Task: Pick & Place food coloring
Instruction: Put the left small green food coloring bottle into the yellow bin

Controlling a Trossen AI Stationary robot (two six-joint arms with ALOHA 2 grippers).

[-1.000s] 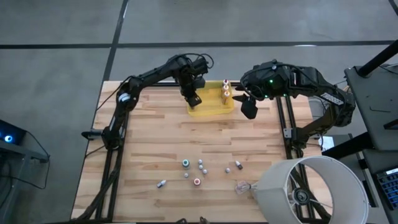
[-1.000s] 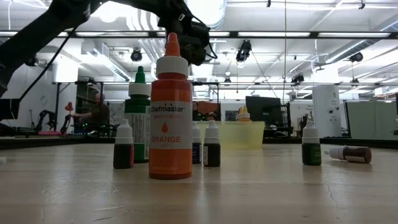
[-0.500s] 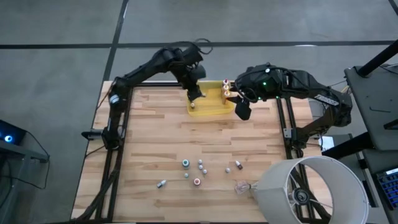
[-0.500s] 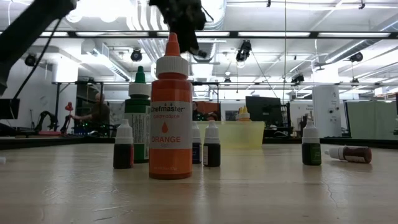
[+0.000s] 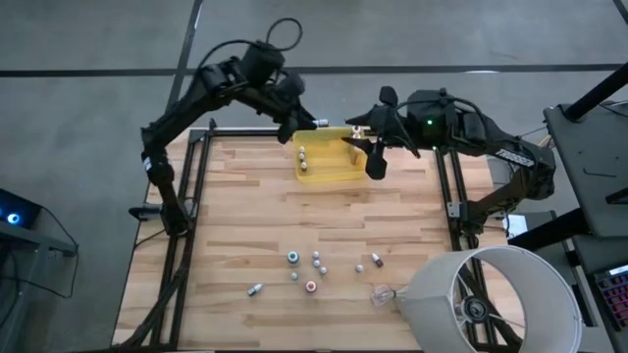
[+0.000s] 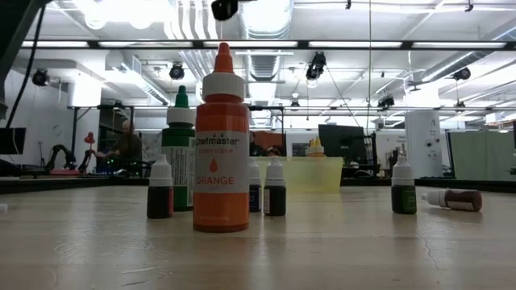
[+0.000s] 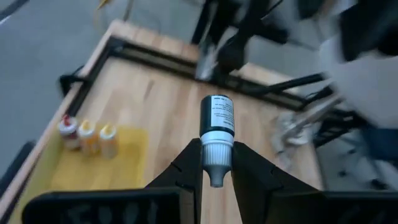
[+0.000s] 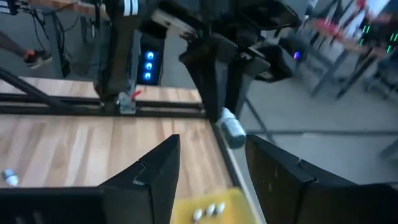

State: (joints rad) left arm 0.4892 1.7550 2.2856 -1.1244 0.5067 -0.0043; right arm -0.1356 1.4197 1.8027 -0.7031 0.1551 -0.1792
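A wooden table is seen from above, with a translucent yellow tray (image 5: 334, 167) near its far edge. The left gripper (image 5: 312, 123) is raised just beyond the tray's far rim, clenched on a small white-capped food coloring bottle (image 7: 216, 127); in the left wrist view the bottle is pinched by its cap alone, with the labelled dark body sticking out past the fingertips (image 7: 189, 163). The right gripper (image 5: 374, 147) hovers over the tray's right end with its jaws spread and nothing between them.

Three small bottles (image 7: 87, 134) stand in a row at one end of the tray, and three larger ones stand near the other end. Further food coloring bottles (image 5: 314, 265) are scattered at the near side of the table, with a large orange bottle (image 6: 221, 145) among them and a brown one (image 6: 454, 198) lying on its side. A clear crumpled plastic scrap (image 5: 383, 293) lies beside them.

The hold on the cap is judged shallow, so the bottle could pivot or slip out. Because the bottle is held at the tray's far rim, an early release could send it off the back of the table. The two grippers are close together, so a collision is possible. The standing bottles could be toppled on the way down.
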